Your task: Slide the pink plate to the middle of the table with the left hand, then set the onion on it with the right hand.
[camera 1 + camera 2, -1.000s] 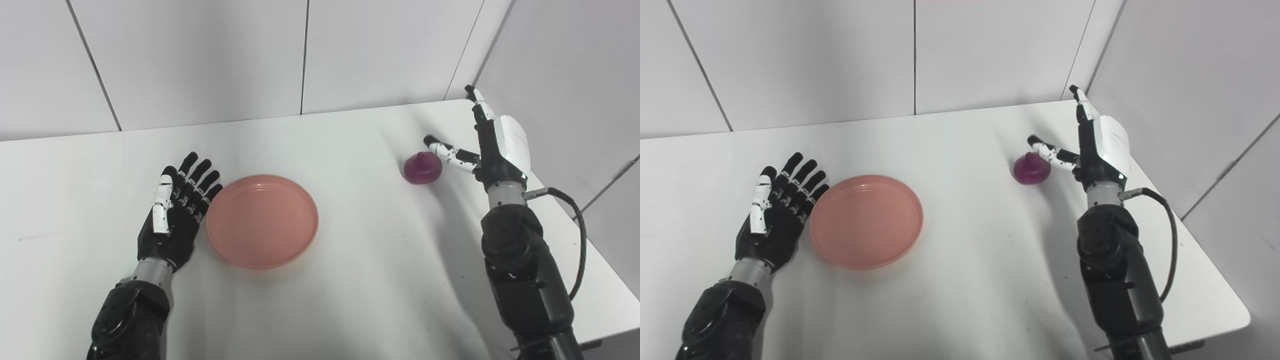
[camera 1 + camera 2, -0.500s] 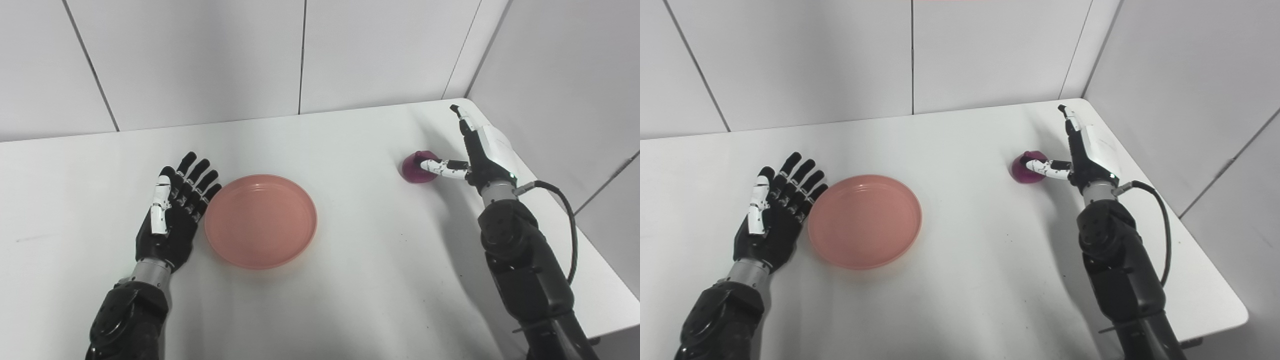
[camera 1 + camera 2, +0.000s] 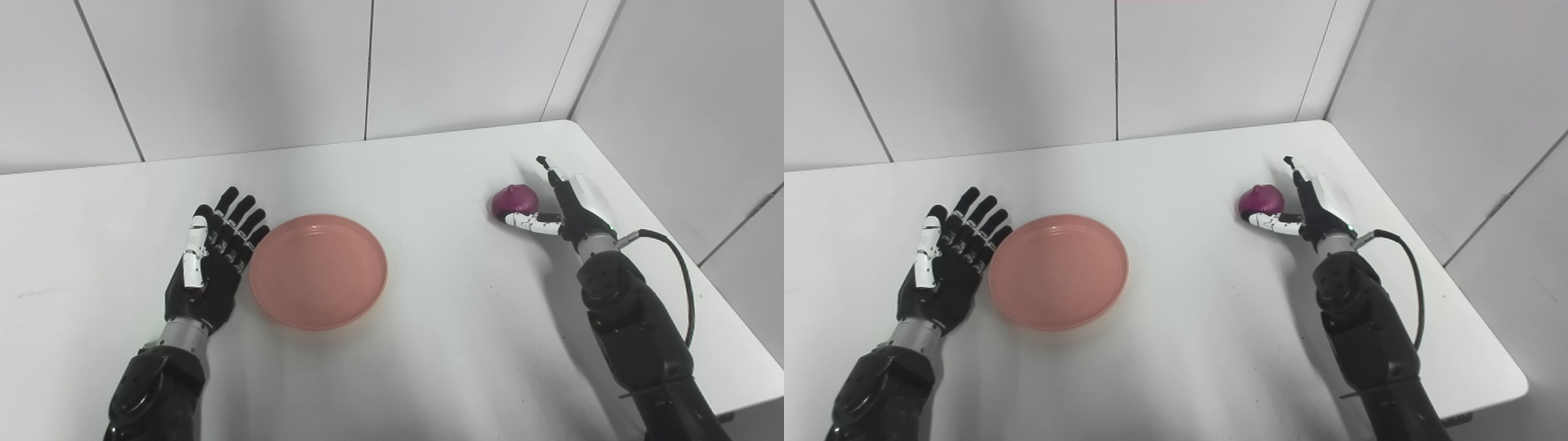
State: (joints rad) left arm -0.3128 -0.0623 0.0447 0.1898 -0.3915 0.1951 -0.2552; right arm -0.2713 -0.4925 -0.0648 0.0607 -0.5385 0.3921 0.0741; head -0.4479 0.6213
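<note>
Onion (image 3: 514,200): purple, resting on the white table near the far right corner, well apart from the plate; rounded body with a small tip at the top
Right hand (image 3: 566,205): set edge-on just right of the onion, white back panel facing right; thumb (image 3: 525,221) curls under the near side of the onion and touches or nearly touches it; the fingers (image 3: 551,174) reach straight along the onion's right and far side; the hand is spread wide and has not closed around the onion, so nothing is held; whether the fingers make contact cannot be told
Right arm (image 3: 631,331): black, enters from the bottom right edge and runs up to the wrist; a black cable (image 3: 680,269) loops out from the wrist to the right
Pink plate (image 3: 318,271): round, shallow, raised rim, lying flat on the table left of centre, nothing in it
Left hand (image 3: 208,266): lies flat on the table, palm up, just beside the plate's left rim; fingers extended and slightly apart, pointing away from the robot, fingertips close to the plate's rim; contact with the rim cannot be told; holds nothing
Left arm (image 3: 159,386): black, enters from the bottom left edge
Table (image 3: 465,343): white top, rounded far right corner
Walls (image 3: 245,67): pale grey panels behind and to the right
</note>
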